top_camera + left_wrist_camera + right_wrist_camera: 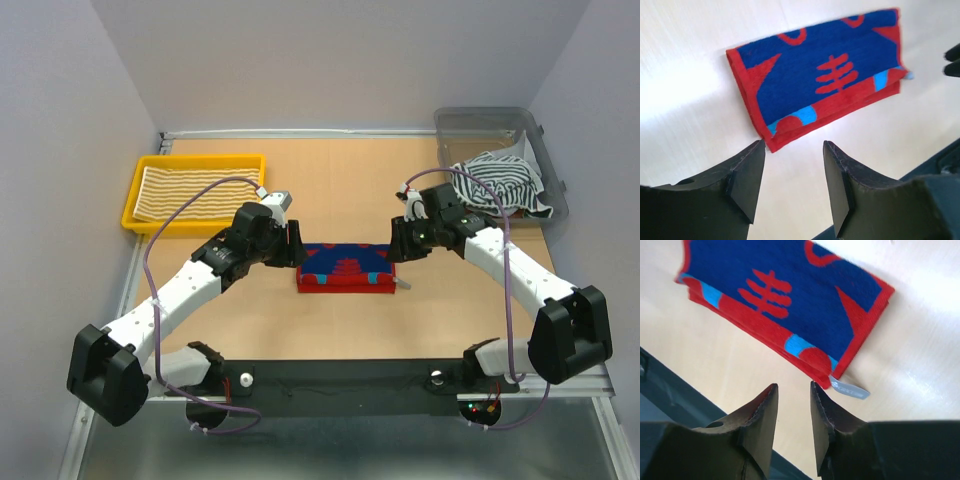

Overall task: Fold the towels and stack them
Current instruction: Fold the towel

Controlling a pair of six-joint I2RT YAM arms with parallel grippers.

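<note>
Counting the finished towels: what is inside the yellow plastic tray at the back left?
A yellow-cream striped cloth towel lies flat in the yellow plastic tray, covering most of its floor. Anything beneath it is hidden.

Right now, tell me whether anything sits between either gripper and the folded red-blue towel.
Nothing visible does. The left gripper and right gripper hang open just off the short ends of the red-blue towel, with only table surface between.

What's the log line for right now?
red-blue towel: folded, on table | left jaws: open, empty | right jaws: open, empty | yellow-striped towel: in yellow tray | black-white towel: in clear bin
</note>
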